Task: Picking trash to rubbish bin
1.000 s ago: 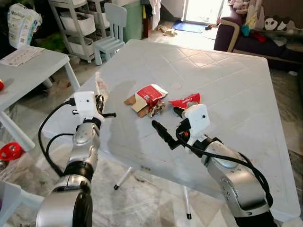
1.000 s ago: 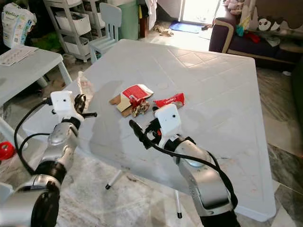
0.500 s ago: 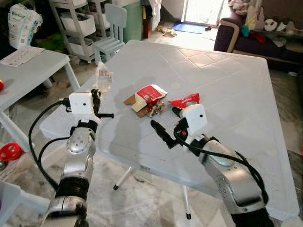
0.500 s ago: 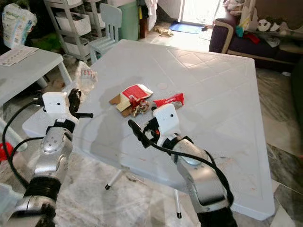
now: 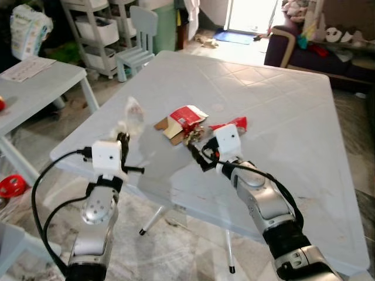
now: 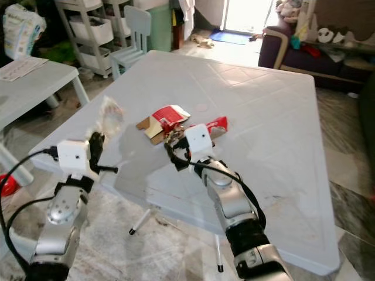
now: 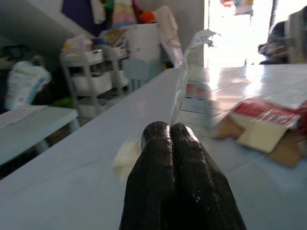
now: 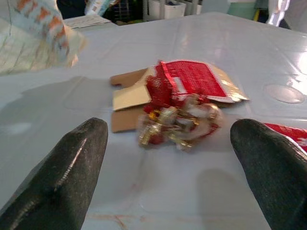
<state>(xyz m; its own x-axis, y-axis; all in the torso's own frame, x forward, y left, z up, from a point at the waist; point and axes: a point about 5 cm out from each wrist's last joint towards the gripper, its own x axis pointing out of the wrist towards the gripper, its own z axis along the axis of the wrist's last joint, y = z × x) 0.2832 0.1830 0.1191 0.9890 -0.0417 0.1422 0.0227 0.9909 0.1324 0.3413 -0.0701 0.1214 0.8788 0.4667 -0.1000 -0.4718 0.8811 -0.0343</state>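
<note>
Two grippers work: left gripper [image 7: 171, 132] pinches a clear wrapper [image 7: 184, 72]; right gripper [image 8: 172, 143] spread before crumpled foil [image 8: 178, 120].

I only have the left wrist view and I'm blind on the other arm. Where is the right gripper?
Observer: The right gripper is low over the white table, with its fingers open.
Operator: What is it pointed at?
Observer: A crumpled shiny wrapper. It lies just ahead of the open fingers, against the near edge of the red carton.
Operator: Any other trash near that arm?
Observer: A flat red Colgate pack lies on the table just beyond the right wrist, to the right of the carton.
</note>
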